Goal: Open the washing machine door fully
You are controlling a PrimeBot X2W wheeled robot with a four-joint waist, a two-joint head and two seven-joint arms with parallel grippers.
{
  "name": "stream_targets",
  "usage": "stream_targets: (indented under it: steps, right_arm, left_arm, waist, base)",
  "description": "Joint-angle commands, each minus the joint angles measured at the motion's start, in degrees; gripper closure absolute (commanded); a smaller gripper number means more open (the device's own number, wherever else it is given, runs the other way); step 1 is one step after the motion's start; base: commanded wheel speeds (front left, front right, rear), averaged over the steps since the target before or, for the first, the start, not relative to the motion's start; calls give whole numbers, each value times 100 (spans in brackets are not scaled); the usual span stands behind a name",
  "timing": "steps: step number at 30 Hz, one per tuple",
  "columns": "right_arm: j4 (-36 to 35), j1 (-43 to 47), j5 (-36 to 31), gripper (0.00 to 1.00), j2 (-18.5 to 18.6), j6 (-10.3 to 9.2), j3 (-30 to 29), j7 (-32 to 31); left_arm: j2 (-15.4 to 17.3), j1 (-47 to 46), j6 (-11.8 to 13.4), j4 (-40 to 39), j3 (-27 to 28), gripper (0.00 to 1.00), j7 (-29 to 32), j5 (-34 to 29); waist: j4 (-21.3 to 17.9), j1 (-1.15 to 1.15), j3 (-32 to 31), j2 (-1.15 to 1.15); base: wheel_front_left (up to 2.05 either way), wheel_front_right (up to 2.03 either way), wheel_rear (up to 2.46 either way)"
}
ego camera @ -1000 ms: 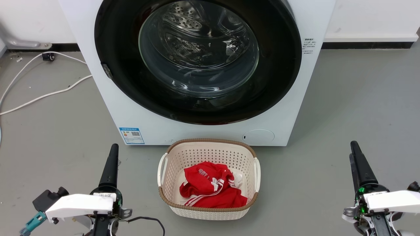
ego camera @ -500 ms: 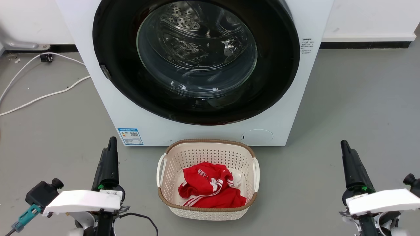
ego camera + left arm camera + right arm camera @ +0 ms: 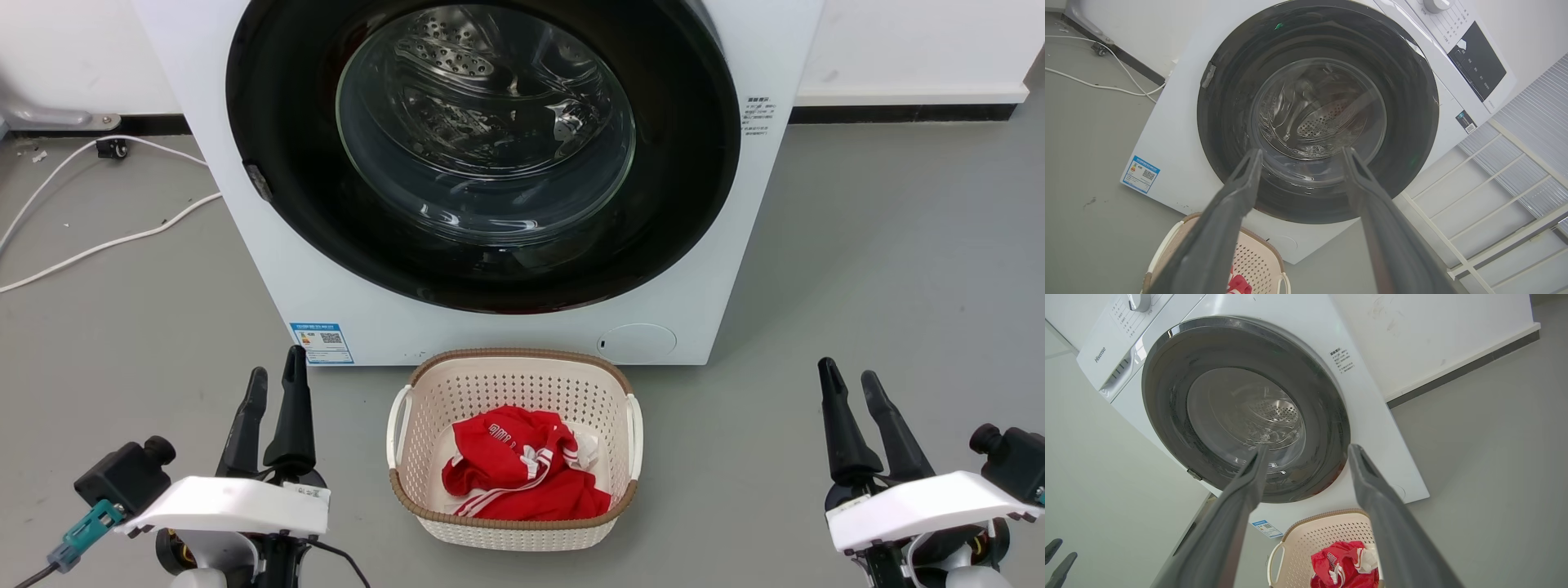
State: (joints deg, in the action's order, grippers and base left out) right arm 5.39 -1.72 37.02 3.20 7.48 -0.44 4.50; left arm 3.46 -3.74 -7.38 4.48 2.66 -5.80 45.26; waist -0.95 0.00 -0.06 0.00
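The white washing machine (image 3: 326,286) stands straight ahead on the floor. Its door (image 3: 277,122), a glossy black disc with a clear glass bowl (image 3: 486,131), lies shut against the front, with a small grey catch (image 3: 260,181) on its left rim. My left gripper (image 3: 276,363) hovers low at the left, open and holding nothing, well short of the machine. My right gripper (image 3: 846,370) is low at the right, also open and holding nothing. In the left wrist view the open left gripper (image 3: 1301,152) frames the door (image 3: 1229,102). In the right wrist view the open right gripper (image 3: 1307,448) frames the door (image 3: 1167,396).
A cream perforated basket (image 3: 408,490) holding a red garment (image 3: 522,469) sits on the floor just before the machine, between my arms. White cables (image 3: 98,241) trail over the grey floor at the left. A white railing (image 3: 1494,175) stands beside the machine.
Each gripper showed as one dark shape before and now shows two fingers apart. The right gripper has shifted a little left. The head camera has drifted slightly.
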Motion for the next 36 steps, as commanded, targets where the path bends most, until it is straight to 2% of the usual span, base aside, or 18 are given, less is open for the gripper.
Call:
stream_targets:
  steps: [1, 14, 36]
  right_arm:
    - [-104, -8, -206, 0, -2, 2, 17, 3]
    - [-232, 31, -1207, 0, -11, 1, 20, -20]
    - [-359, 14, -2434, 0, -24, 1, 88, 103]
  left_arm:
    - [50, -9, -9, -55, -9, 0, -52, -209]
    - [95, 2, 5, -70, -93, 0, -262, -1410]
    - [106, 58, 102, -148, -195, 0, -565, -2785]
  waist:
    - [0, 0, -1, 0]
    - [-37, 0, -7, 0]
    - [-100, 0, 1, 0]
  base:
    - [0, 0, 0]
    - [0, 0, 0]
    - [0, 0, 0]
